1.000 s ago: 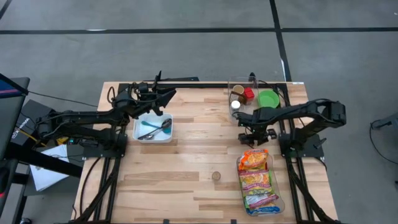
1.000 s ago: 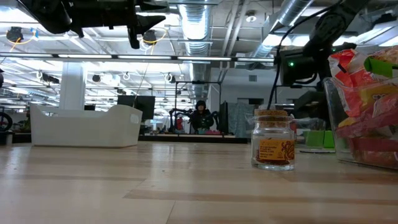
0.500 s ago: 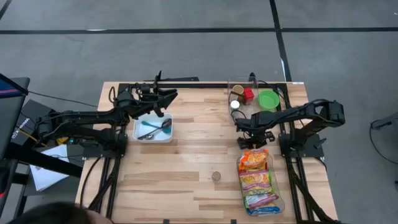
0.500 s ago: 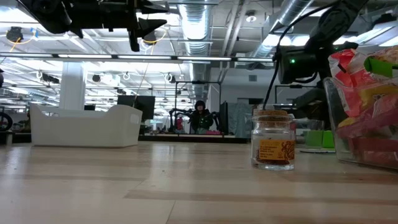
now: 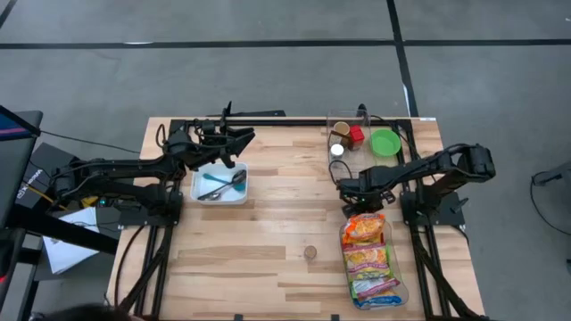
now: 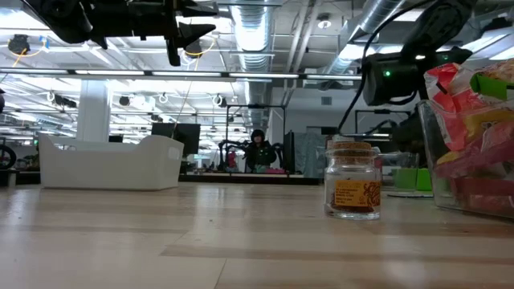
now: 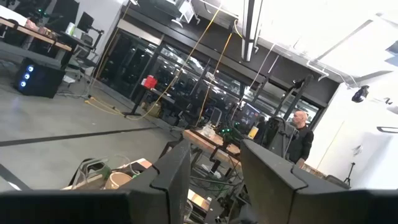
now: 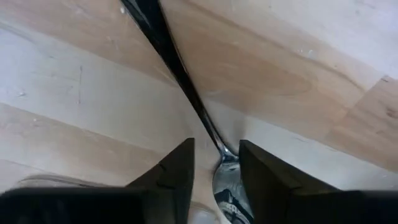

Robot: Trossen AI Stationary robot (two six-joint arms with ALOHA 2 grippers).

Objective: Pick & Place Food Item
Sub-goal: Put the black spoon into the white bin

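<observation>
My right gripper [image 5: 346,185] hangs over the table's right middle, just past a clear bin of bright noodle packets [image 5: 368,260]. In the right wrist view a dark spoon [image 8: 180,74] reaches out from between its fingers [image 8: 216,171] over the wood. My left gripper [image 5: 239,135] is open and empty, held high over the far side of a white bin [image 5: 219,183] that holds utensils. A small cork-topped jar [image 5: 310,252] stands on its base near the front; it also shows in the low view [image 6: 352,189]. My right gripper has the spoon's bowl end [image 8: 225,177] between its two fingers. The handle runs forward, along the fingers, and the spoon still lies on the table. The place where the pads meet the bowl is below the picture's edge.
A clear container with small jars and a red item [image 5: 348,135] and a green dish [image 5: 385,141] stand at the far right. Black frame rails run along the table's far, left and right sides. Bare wood lies in the table's middle [image 5: 285,214].
My right gripper has barely moved, and stays just past the noodle bin's far end.
</observation>
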